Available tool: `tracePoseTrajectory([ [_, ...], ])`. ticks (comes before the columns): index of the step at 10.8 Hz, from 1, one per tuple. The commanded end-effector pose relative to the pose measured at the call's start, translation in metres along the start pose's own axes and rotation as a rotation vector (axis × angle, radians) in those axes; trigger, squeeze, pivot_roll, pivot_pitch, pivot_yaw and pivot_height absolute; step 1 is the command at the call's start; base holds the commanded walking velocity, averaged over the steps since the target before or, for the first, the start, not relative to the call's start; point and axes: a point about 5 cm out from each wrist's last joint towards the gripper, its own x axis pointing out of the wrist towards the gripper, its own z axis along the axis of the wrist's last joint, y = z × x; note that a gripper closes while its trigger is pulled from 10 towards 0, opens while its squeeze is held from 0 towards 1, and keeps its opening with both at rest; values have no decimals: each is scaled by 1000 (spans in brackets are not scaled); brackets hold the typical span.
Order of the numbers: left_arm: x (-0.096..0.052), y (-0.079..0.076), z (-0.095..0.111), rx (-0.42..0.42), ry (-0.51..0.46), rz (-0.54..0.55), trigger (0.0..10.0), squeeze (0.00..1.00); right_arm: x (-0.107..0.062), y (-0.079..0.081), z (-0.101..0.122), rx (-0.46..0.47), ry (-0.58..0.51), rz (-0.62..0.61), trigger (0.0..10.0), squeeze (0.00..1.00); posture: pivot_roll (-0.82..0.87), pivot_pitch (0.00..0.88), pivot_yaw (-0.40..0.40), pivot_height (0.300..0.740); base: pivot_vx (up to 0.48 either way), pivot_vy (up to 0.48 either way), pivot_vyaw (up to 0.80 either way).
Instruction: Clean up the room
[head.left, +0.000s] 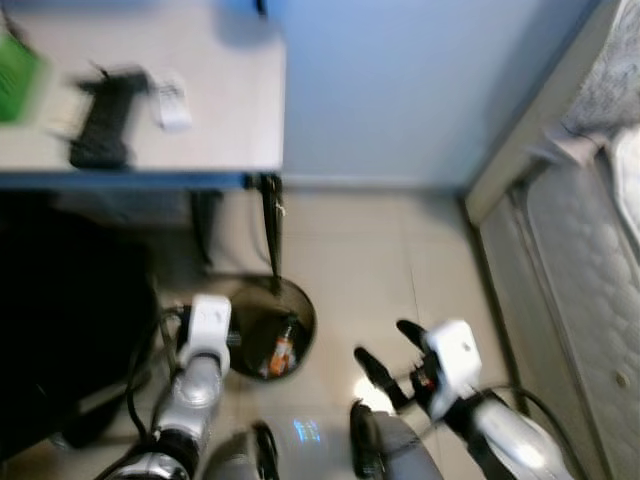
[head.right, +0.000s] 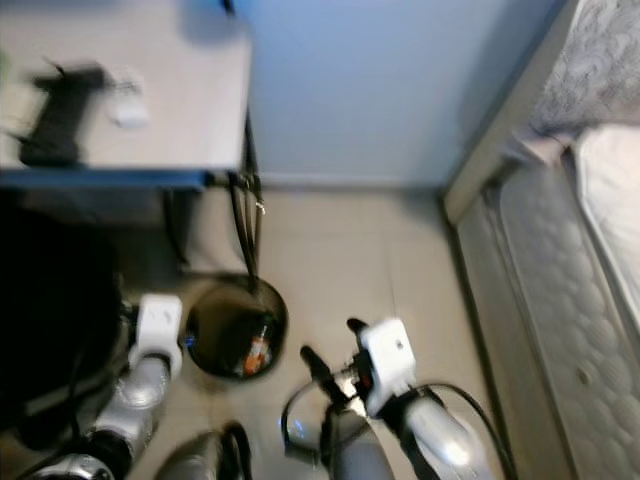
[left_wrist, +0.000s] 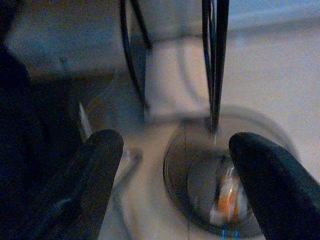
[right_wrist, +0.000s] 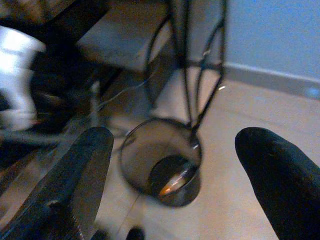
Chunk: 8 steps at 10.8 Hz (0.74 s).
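Left eye view: both arms low over tiled floor. Left gripper open above the bin; right gripper open, empty.

Both silver arms are held low and forward; the left gripper and right gripper are spread wide apart, empty.

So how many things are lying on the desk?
3 can be made out: a green thing at the desk's left edge, a black device, and a small white thing beside it. Blur may hide more.
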Motion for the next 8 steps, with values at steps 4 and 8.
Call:
tracePoseTrajectory([
  [4,-14,5,67,-82,-264,-82,10000,0,37,-38,12,18,-127,-243,10000,0,-101,0,78,740,0,0,0],
  [8,-53,-10,96,-155,-345,-256,10000,0,35,-60,23,-35,-206,-277,10000,0,-65,0,32,740,0,0,0],
])
